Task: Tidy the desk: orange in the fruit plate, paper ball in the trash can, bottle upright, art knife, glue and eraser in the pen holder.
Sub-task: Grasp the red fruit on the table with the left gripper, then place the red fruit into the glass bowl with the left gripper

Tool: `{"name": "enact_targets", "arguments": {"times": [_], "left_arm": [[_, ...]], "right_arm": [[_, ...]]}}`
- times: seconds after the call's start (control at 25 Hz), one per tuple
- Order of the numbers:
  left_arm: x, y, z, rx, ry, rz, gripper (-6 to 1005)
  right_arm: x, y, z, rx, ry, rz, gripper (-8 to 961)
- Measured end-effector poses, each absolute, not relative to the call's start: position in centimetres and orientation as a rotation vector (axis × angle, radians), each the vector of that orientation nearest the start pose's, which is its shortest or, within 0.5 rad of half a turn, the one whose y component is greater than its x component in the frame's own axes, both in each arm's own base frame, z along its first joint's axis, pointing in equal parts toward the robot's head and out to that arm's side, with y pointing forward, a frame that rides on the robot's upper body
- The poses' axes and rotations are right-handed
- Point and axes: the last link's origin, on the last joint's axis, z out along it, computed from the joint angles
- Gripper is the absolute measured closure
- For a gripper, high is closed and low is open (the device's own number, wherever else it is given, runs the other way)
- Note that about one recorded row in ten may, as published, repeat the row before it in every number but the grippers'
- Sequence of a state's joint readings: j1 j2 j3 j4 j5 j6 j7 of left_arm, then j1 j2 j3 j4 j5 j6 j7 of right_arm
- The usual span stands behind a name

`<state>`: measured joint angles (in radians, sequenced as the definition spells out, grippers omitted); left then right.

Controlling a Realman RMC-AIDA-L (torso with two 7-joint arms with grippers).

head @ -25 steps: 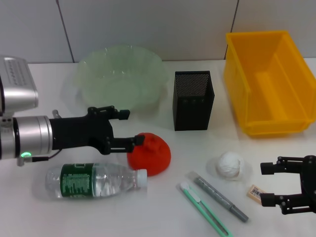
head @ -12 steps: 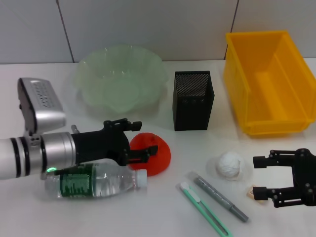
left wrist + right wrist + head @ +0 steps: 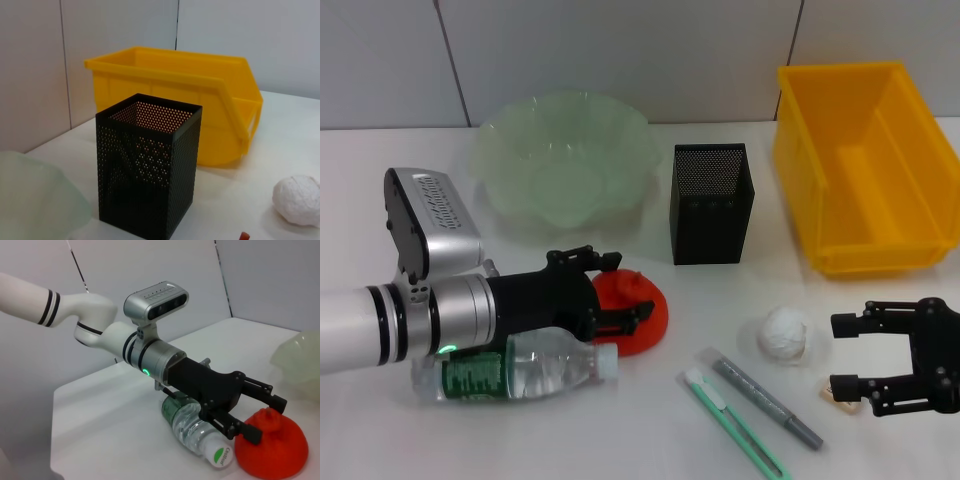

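Left gripper at lower centre-left of head view, jaws spread wide around the orange, one finger above it, one along its near side; no clear squeeze on it. The orange sits on the bench, a domed orange-red shape, flat side down. Right wrist view shows the same: left gripper with black fingers straddling the orange's top.

Bottle lies on its side just below the left arm, white cap pointing right, cap close to the orange. In the right wrist view the bottle lies under the gripper body.

Right gripper at lower right edge, jaws open, holding nothing. Eraser lies just by the lower finger, partly hidden. Paper ball sits left of that gripper, near but apart.

Art knife, green, and glue, a grey stick, lie side by side on diagonals at bottom centre.

Pen holder, black mesh, upright at centre. Fruit plate, pale green, upper left. Trash can, a yellow bin, upper right.

Left wrist view: pen holder in front of trash can, paper ball at lower right.
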<state>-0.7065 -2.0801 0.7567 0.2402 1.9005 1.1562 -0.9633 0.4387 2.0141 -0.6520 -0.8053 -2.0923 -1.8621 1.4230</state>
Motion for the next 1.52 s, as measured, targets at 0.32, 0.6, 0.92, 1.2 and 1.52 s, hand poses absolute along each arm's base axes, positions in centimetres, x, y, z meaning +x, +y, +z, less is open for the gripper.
{"name": "enact_targets", "arguments": {"times": [0.32, 0.6, 0.92, 1.2, 1.52], "left_arm": [[-25.5, 35.6, -7.9, -2.694, -0.385, -0.500, 273], [-25.6, 35.4, -7.9, -2.695, -0.391, -0.506, 506], [-25.8, 35.4, -7.2, -2.651, -0.427, -0.570, 765], [-26.4, 34.9, -4.2, -2.605, -0.429, -0.668, 814], [-25.2, 35.9, 0.6, -2.539, -0.431, -0.764, 886]], "right_arm": [[28.2, 28.9, 4.7, -2.885, 0.602, 0.632, 158], [28.2, 28.9, 4.5, -2.880, 0.605, 0.632, 158], [28.1, 28.9, 4.4, -2.878, 0.605, 0.637, 158], [27.9, 29.2, 4.4, -2.876, 0.586, 0.644, 158], [27.2, 29.5, 4.0, -2.888, 0.568, 0.657, 158]]}}
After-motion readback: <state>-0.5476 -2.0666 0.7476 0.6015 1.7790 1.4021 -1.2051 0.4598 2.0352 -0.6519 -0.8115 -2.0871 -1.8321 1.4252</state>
